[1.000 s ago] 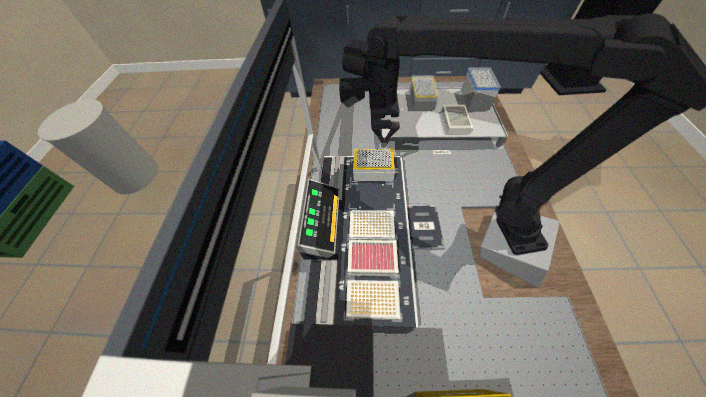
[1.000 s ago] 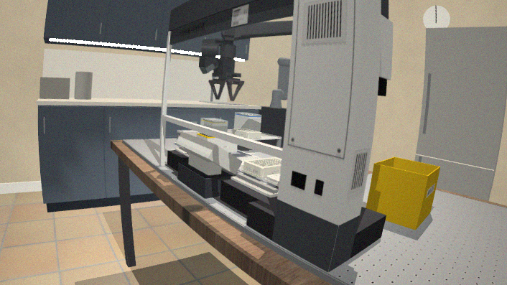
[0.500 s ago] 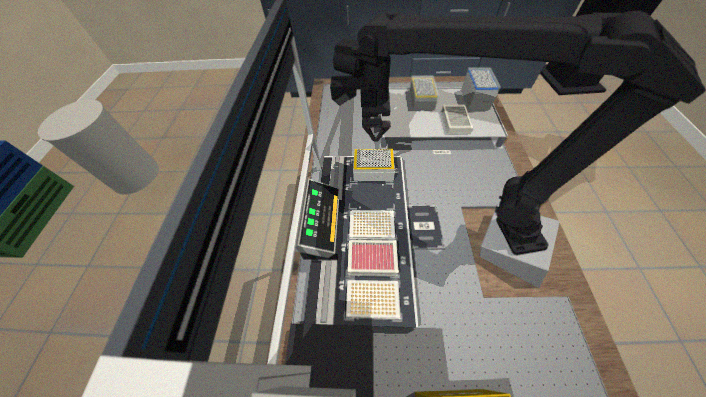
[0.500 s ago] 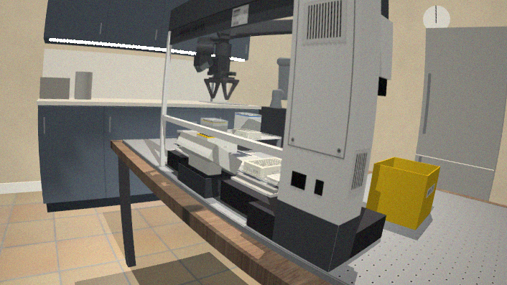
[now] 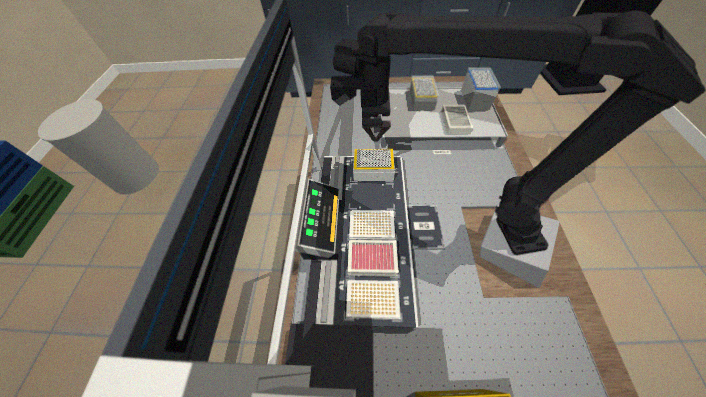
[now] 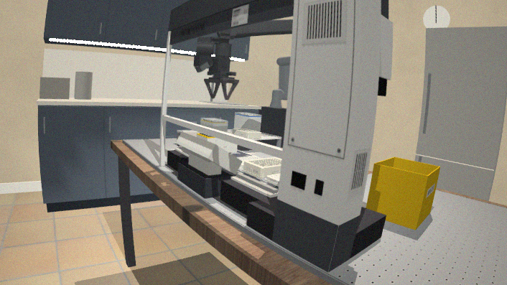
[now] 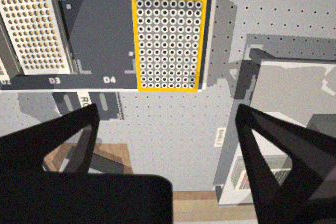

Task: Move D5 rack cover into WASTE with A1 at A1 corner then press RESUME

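The tip rack at D5 has a yellow-rimmed top with a grid of holes. It sits at the far end of the deck row. In the wrist view the rack lies at the top centre, and I cannot tell a cover apart from the rack. My gripper hangs high over the table between D5 and the shelf, open and empty. It shows under the handler's roof, and its fingers stand wide in the wrist view. The yellow waste bin stands on the table behind the handler's tower.
D4 is bare. An open plate is at D3, a red reservoir at D2, an open plate at D1. The nest RG lies beside the deck. The shelf holds two tip racks and a flat piece. The status panel stands left.
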You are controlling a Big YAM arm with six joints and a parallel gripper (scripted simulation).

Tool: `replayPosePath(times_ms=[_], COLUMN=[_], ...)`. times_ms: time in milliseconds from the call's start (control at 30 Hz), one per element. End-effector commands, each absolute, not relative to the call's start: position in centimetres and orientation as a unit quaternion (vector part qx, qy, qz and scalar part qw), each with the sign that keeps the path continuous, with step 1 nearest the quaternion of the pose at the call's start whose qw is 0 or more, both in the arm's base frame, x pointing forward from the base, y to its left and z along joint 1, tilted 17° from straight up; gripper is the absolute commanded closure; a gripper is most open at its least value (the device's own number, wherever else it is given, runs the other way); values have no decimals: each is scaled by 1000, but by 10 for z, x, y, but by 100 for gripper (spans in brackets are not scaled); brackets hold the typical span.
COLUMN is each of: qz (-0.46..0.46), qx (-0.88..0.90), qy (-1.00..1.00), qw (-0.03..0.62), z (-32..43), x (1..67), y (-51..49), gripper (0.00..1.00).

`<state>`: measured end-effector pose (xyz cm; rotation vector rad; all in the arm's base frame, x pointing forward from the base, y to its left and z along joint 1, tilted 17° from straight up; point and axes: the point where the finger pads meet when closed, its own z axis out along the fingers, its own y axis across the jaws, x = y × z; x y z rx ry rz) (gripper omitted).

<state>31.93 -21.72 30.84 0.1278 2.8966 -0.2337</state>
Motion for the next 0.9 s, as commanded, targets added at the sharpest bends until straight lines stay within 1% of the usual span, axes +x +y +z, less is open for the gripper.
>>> replayPosePath(times_ms=[0, 800, 867], qz=[-100, -100, -87], qx=[46, 46, 46], qy=[983, 983, 987], qw=[150, 150, 127], z=[345, 345, 312], x=[327, 327, 324], y=[-221, -221, -220], gripper=[0, 0, 0])
